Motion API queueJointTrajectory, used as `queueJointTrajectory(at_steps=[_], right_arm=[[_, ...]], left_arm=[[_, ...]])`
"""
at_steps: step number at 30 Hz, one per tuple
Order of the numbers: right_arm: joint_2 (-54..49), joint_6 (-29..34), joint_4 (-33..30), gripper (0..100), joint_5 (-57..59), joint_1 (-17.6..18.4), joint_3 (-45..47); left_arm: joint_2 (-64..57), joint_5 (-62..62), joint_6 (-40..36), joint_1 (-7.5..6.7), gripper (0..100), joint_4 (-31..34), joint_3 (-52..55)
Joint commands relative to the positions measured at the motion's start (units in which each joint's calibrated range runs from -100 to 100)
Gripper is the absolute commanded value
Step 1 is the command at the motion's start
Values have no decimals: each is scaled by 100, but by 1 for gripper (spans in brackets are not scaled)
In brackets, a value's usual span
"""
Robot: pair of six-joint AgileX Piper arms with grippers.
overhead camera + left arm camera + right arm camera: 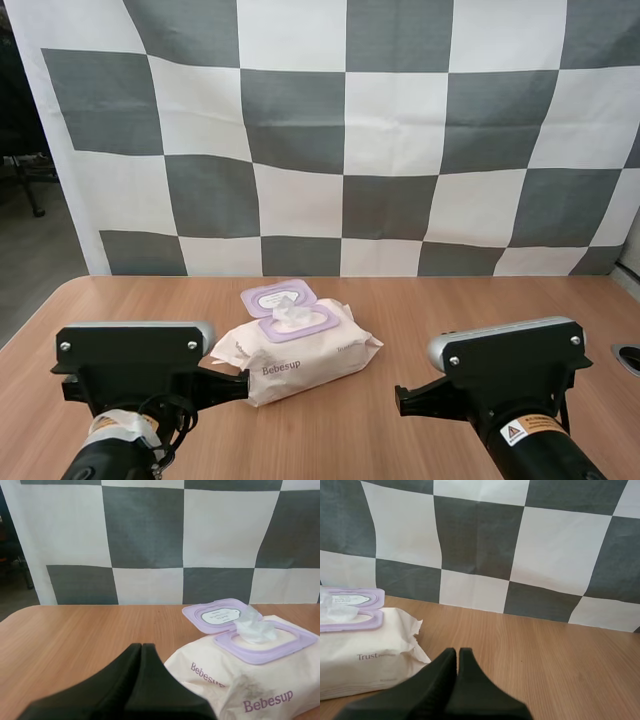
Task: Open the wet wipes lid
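A cream pack of wet wipes (300, 355) lies on the table's middle, printed "Bebesup". Its purple lid (279, 297) stands flipped back, and a white wipe (288, 318) pokes out of the purple-rimmed opening. My left gripper (141, 648) is shut, its fingers lying together as one dark wedge just beside the pack's (250, 680) near-left end. The open lid (216, 615) and the wipe (254, 629) lie beyond it. My right gripper (458, 654) is shut too, held up over bare table to the right of the pack (367, 650).
The wooden table (480, 310) has a rounded left corner and open room on both sides of the pack. A small dark round fitting (628, 357) sits at the table's right edge.
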Motion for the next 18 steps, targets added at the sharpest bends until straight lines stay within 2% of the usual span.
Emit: queueJointTrajectory(at_steps=[1,4,15,18], right_arm=[[0,2,1,6,-1,0,0],[0,2,1,6,-1,0,0],[0,2,-10,6,-44,0,0],[0,2,-352,6,-112,0,0]], left_arm=[[0,-7,12,4,0,74,0],[0,105,193,4,0,303,0],[0,123,223,4,0,313,0],[0,122,212,4,0,313,0]])
